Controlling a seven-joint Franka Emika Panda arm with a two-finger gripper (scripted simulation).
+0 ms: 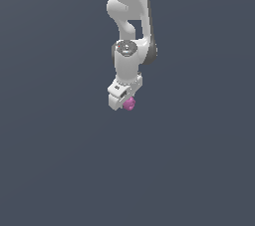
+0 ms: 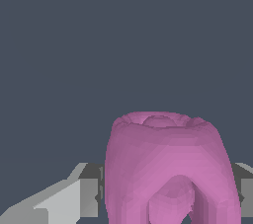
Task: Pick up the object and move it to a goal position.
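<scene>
Clamping the object (image 2: 168,168), the gripper (image 1: 125,101) hangs over plain grey ground (image 1: 60,170).

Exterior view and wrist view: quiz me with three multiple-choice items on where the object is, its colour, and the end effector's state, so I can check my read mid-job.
1. Where is the object?
A. Between the fingers of the end effector
B. Far off to the exterior view's right
C. On top of the arm's wrist

2. What colour is the object?
A. Green
B. Magenta-pink
C. Yellow

3. What state is the end effector in?
A. Wide open, nothing in it
B. Out of both views
C. Shut on the object

Answers:
1 A, the wrist view shows a finger on each side of it.
2 B, pink in both views.
3 C, the fingers flank the lump closely.
</scene>
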